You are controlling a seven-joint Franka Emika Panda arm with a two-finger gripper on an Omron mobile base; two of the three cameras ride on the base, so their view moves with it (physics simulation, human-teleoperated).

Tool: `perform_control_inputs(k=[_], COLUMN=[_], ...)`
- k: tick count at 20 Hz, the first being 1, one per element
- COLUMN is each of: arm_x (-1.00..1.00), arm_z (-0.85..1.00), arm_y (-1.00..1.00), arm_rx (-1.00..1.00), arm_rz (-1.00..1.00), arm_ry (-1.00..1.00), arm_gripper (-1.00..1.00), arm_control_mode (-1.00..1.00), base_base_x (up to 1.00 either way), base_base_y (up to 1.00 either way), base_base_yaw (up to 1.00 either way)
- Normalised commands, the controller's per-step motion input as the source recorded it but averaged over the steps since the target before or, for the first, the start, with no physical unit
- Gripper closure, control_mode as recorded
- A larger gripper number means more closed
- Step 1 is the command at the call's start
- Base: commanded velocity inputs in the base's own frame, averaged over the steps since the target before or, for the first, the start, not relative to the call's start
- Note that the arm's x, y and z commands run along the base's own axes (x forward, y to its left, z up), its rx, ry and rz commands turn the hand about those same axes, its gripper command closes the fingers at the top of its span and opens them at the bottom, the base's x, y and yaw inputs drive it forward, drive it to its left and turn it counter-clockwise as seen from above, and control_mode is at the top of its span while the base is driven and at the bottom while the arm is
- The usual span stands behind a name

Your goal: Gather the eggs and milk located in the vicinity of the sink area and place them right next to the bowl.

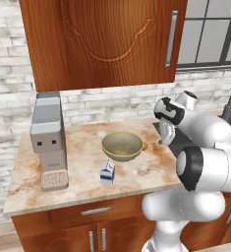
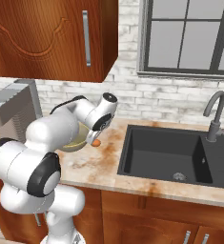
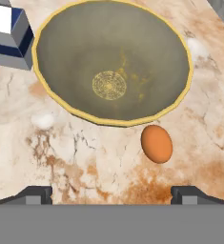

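The olive-tan bowl (image 3: 61,57) with its yellowish rim stands on the marble counter, also seen as the bowl (image 1: 122,145) and the bowl (image 2: 74,144), partly behind my arm. An orange-brown egg (image 3: 157,143) lies on the counter just beside the rim, apart from my fingers; it is the same egg (image 1: 144,146) and egg (image 2: 96,142). The white and blue milk carton (image 3: 8,35) stands close to the bowl's other side, the milk (image 1: 107,172) upright. My gripper (image 3: 111,195) hovers over the egg, open, its fingertips (image 3: 35,195) wide apart and empty.
A tall grey coffee machine (image 1: 48,138) stands at the counter's left end. The dark sink (image 2: 166,152) with its gooseneck faucet (image 2: 213,114) lies to the right of the bowl. Wooden wall cabinets (image 1: 102,39) hang above, drawers below the counter edge.
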Motion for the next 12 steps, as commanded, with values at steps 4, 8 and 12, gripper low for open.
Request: perform_control_inputs(k=[4,8,12], arm_x=[-0.51,-0.43,-0.49], arm_z=[0.77,0.78,0.61], arm_y=[0.0,0.0,0.0], arm_rx=[0.12,0.13,0.13], arm_rz=[-0.43,-0.4,-0.36], arm_ry=[0.0,0.05,0.07], arm_gripper=[-1.0,-1.0,-1.0], arm_control_mode=[-1.0,-1.0,-1.0], base_base_x=[0.0,0.0,0.0], base_base_y=[0.0,0.0,0.0], base_base_yaw=[0.0,0.0,0.0])
